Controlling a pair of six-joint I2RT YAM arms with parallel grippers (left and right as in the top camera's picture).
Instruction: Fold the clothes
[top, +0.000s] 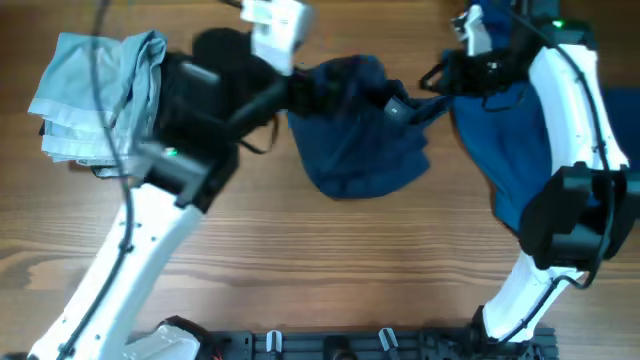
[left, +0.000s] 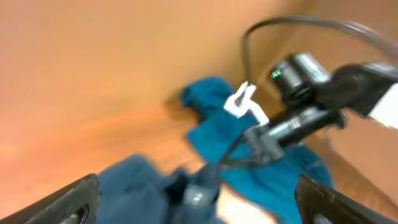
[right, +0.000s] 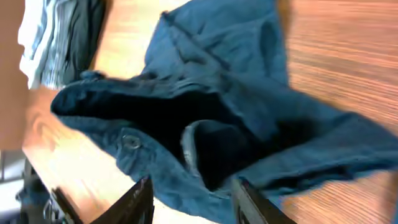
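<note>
Although it is bunched and wrinkled, the dark navy-blue soft cloth garment (top: 355, 150) shows a waistband with a round button. It lies at the middle of the brown wooden table (top: 330, 260), a little toward 12 o'clock. The right gripper (right: 189, 194) has its fingers narrow, and nothing is pinched between them. The left gripper (left: 196, 200) has its fingers wide apart, with navy cloth low between them; this view is blurred. A second, brighter blue cloth (top: 490, 140) lies at 2 o'clock under the right arm. A pale blue denim piece (top: 95, 90) rests at 10 o'clock, with a black cloth piece (top: 215, 48) just beside it.
</note>
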